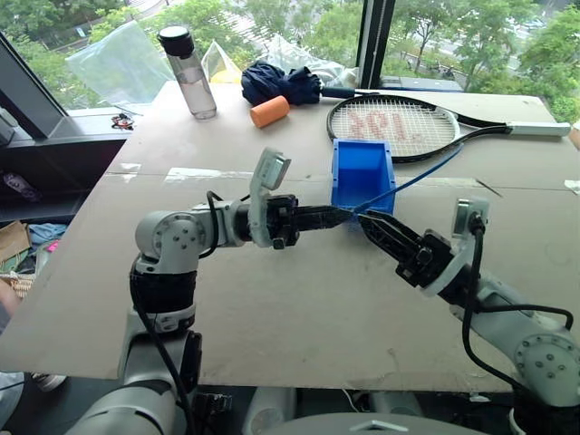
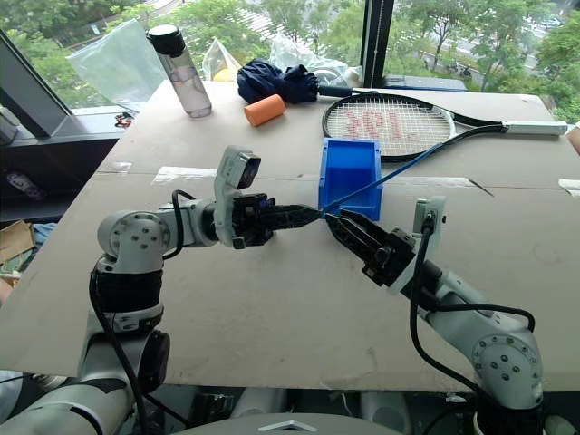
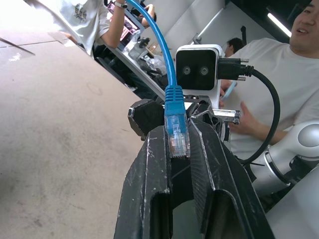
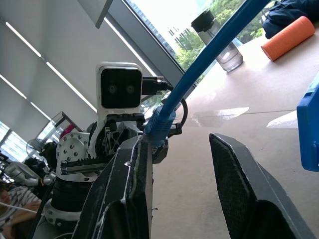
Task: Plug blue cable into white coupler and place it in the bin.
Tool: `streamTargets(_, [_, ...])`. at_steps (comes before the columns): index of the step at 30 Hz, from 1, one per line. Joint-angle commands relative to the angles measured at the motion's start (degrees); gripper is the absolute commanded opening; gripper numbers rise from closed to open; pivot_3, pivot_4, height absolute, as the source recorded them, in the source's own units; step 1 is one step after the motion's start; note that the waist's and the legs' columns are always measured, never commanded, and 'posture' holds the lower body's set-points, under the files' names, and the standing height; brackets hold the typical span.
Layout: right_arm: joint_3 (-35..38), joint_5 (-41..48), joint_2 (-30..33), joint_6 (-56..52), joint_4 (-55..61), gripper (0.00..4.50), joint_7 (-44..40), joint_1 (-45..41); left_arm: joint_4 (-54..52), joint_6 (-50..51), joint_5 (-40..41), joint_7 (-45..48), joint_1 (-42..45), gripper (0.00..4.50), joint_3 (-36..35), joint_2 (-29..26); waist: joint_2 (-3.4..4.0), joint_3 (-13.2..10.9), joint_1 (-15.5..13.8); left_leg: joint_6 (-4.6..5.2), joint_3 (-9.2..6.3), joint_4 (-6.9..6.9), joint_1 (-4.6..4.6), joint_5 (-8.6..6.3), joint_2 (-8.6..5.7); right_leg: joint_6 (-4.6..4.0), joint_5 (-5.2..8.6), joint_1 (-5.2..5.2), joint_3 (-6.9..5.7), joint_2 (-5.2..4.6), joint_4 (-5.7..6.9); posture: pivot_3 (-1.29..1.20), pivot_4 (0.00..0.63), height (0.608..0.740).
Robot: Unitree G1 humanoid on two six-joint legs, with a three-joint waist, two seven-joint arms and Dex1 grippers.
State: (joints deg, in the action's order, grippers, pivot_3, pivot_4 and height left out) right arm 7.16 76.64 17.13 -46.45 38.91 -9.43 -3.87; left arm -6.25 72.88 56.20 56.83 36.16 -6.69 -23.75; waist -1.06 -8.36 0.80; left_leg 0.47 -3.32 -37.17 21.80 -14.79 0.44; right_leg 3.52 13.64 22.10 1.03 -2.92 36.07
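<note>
I've got both arms up over the surface (image 1: 272, 317), tips nearly meeting in the middle. Left end effector (image 1: 340, 216) is clamped narrow on the blue cable (image 1: 417, 178); in the left wrist view the clear plug (image 3: 177, 134) sits pinched between its fingers (image 3: 149, 164), cord running up and away from the tips. Right end effector (image 2: 332, 219) faces the left one, just beside its tips, w/ jaws partly apart and a clear gap between them in the right wrist view; the cable passes right by one of its fingers (image 4: 132, 169), can't tell if touching. From the tips the cable runs away over the bin (image 1: 362, 172), which sits on the surface just beyond both end effectors, and on toward the racket (image 1: 408, 125) behind it. Coupler: can't make it out. Farther back past the bin: orange cylinder (image 1: 270, 111), dark blue cloth (image 1: 279, 83), water bottle (image 1: 188, 72). People in white shirts (image 3: 279, 84) behind the right arm in the left wrist view.
</note>
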Motion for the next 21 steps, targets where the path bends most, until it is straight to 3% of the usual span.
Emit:
streamTargets(1, [0.12, 3.74, 0.68, 1.78, 0.38, 1.78, 0.24, -2.02, -2.53, 0.61, 3.16, -1.19, 0.21, 0.0, -0.72, -0.04, 0.0, 0.0, 0.0, 0.0, -0.01, 0.0, 0.0, 0.0, 0.0, 0.0, 0.0, 0.0, -0.01, 0.01, 0.0, 0.0, 0.15, 0.74])
streamTargets(11, [-1.76, 9.17, 2.6, 2.98, 0.24, 1.78, 1.63, -4.19, -3.77, 0.04, 5.9, -2.9, -0.01, 0.0, 0.43, 0.38, 0.01, -0.01, 0.0, 0.0, 0.04, 0.0, 0.01, 0.0, -0.01, -0.01, 0.0, 0.0, 0.03, -0.01, -0.03, 0.0, 0.15, 0.74])
streamTargets(14, [-2.33, 9.61, 3.41, 3.03, -0.1, 0.97, 1.91, -4.11, -3.49, -0.02, 6.78, -3.83, 0.45, 0.0, 0.09, 0.7, 0.01, -0.01, -0.04, 0.0, 0.03, 0.01, 0.02, 0.0, -0.01, -0.01, 0.01, 0.01, 0.02, 0.0, -0.03, 0.0, 0.15, 0.74])
streamTargets(16, [-2.82, 10.2, 3.75, 3.2, -0.12, 0.03, 1.94, -4.16, -3.46, -0.1, 7.26, -4.23, 0.52, 0.0, 0.04, 0.79, 0.01, -0.01, -0.04, 0.0, 0.04, 0.01, 0.02, 0.0, -0.01, -0.01, 0.01, 0.01, 0.04, -0.01, -0.05, 0.0, 0.15, 0.74])
streamTargets(21, [-3.25, 11.93, 4.31, 4.26, 0.14, 0.03, 2.24, -4.23, -3.94, -1.28, 7.12, -4.42, -0.04, 0.0, 0.45, 0.39, 0.01, -0.01, -0.04, 0.0, 0.05, 0.01, 0.02, 0.0, -0.01, -0.02, 0.01, 0.01, 0.04, 0.0, -0.06, 0.0, 0.15, 0.74])
